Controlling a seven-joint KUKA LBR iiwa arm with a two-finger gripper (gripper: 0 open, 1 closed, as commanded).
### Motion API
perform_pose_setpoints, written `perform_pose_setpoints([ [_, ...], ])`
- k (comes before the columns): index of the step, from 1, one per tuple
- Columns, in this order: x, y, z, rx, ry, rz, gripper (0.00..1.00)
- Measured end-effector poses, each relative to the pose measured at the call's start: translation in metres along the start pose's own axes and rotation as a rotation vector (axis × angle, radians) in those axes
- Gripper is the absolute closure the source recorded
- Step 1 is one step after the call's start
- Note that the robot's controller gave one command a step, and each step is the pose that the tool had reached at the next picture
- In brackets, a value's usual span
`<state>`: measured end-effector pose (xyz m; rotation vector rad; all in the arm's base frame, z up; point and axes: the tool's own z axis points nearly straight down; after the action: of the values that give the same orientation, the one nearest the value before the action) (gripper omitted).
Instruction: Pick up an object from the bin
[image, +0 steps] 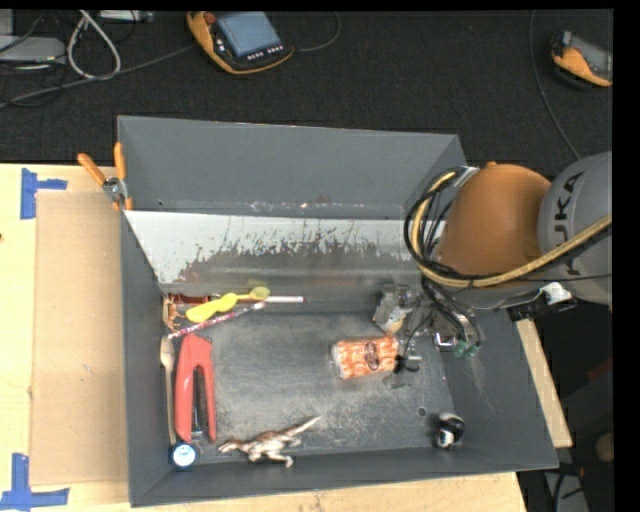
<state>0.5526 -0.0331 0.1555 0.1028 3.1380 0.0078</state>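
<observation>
We see a grey bin (290, 165), its back wall streaked pale. By the left edge lie a red tool (194, 388) and a yellow piece (226, 306). A tan dinosaur (268, 445) is at the front edge, and an orange, white-striped packet (365, 358) is near the middle.

One camera, set above the bin (290, 170), looking down at a slight slant. Middle distance: whole bin framed, mostly left of the pincer (407, 352).

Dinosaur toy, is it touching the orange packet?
No, the dinosaur lies along the bin wall at the bottom, apart from the packet in the middle.
</observation>
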Motion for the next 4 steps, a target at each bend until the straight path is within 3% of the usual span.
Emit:
perform_pose_setpoints([
  [1, -0.001, -0.025, 0.065, 0.002, 0.002, -0.108, 0.0],
  [2, -0.054, -0.038, 0.086, -0.002, -0.011, -0.217, 1.0],
  [3, -0.054, -0.038, 0.085, -0.002, -0.011, -0.216, 1.0],
  [4, -0.054, -0.044, -0.004, -0.003, -0.007, -0.241, 1.0],
])
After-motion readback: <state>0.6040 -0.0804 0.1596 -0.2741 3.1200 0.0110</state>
